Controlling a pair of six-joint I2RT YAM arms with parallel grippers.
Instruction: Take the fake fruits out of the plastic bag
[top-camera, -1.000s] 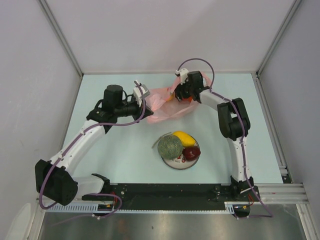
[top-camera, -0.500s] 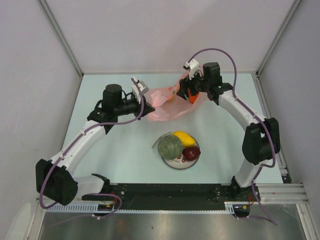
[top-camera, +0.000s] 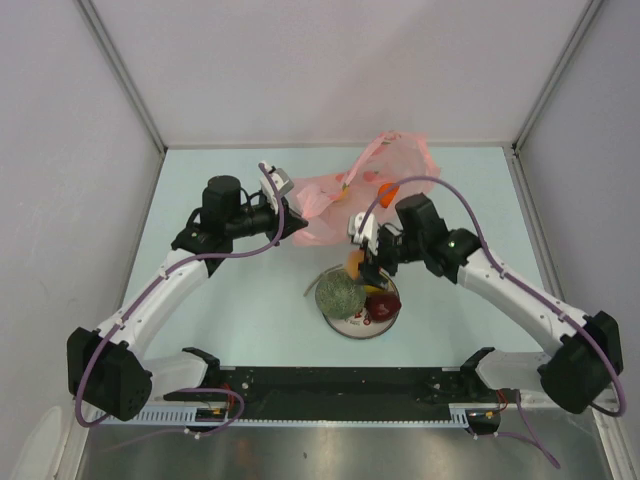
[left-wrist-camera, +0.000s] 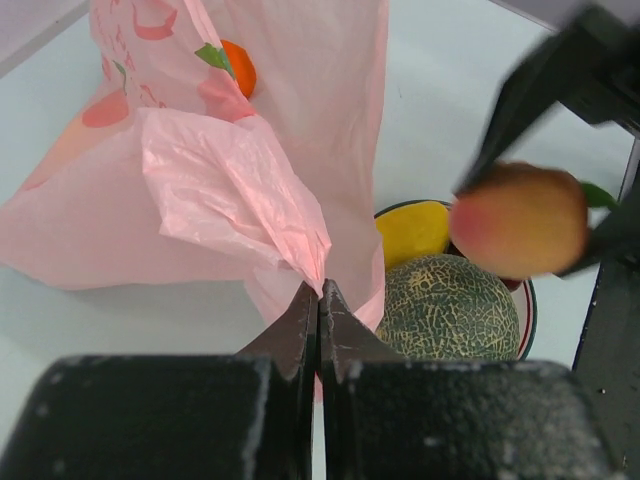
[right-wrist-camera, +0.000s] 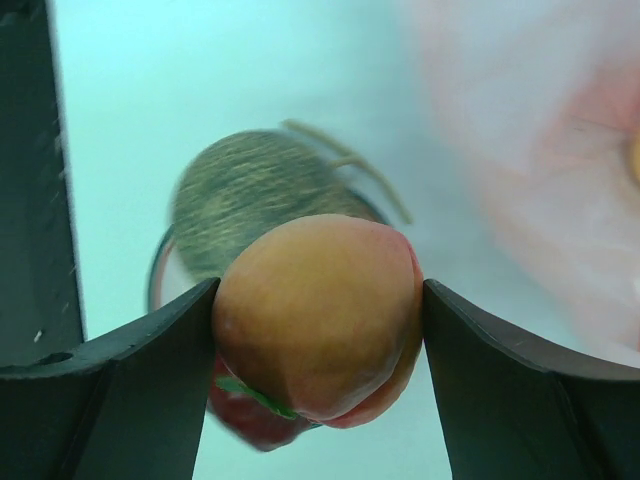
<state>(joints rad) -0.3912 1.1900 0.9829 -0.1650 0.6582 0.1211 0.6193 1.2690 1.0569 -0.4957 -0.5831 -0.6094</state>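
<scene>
Left claw (top-camera: 300, 224) is fully closed, pinching a fold of the pink bag (top-camera: 340, 195), which lies crumpled on the bench (top-camera: 260, 330) toward the far side, one part raised. Right claw (top-camera: 362, 263) is spread wide but clamped on a peach (top-camera: 354, 263), held in the air just over the plate (top-camera: 352, 331). The overhead view shows both arms and the layout: the bag is apart from the plate, the melon (top-camera: 340, 293) is on the plate's left, the red fruit (top-camera: 381, 305) on its right, and an orange (top-camera: 388, 190) is at the bag. The right arm hides the yellow fruit there. Left wrist view fills that in: jaws meet on the bag edge at the left claw (left-wrist-camera: 320, 300), with the yellow fruit (left-wrist-camera: 415, 230) on the plate (left-wrist-camera: 527, 310) touching the melon (left-wrist-camera: 450, 305) and the peach (left-wrist-camera: 520, 220) hanging above them. The orange (left-wrist-camera: 238, 68) peeks out past the bag (left-wrist-camera: 230, 170); can't tell if it's inside or behind. Right wrist view confirms the grip: both fingers (right-wrist-camera: 130, 400) press on the peach (right-wrist-camera: 315, 315) sides, with the melon (right-wrist-camera: 250, 200) and red fruit (right-wrist-camera: 250, 420) below it and the bag (right-wrist-camera: 540, 150) a blur at right.
</scene>
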